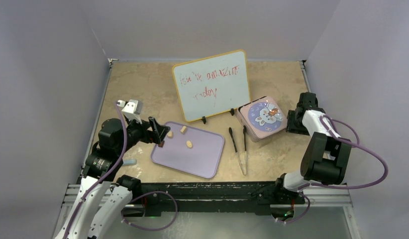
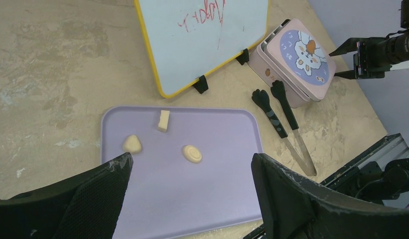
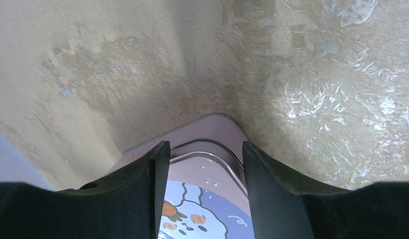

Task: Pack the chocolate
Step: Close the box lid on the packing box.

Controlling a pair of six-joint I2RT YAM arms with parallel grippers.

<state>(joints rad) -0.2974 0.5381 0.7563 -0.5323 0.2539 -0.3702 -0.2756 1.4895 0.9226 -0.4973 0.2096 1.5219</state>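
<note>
Lavender tray [image 2: 217,189], chocolate [image 2: 192,154] beyond left gripper [image 1: 165,138]

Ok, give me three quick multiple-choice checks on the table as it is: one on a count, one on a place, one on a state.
1. How many chocolate pieces lie on the lavender tray? A) one; B) four; C) six.
2. The tongs lie: A) on the tray; B) on the table between tray and tin; C) on the tin's lid.
3. The left gripper is: A) open, empty; B) shut on a chocolate; C) shut on the tongs.
Answers: 1 B, three pale pieces and a dark one show on the tray. 2 B, they rest on bare table beside the tin. 3 A, its fingers stand wide apart with nothing between.
</note>
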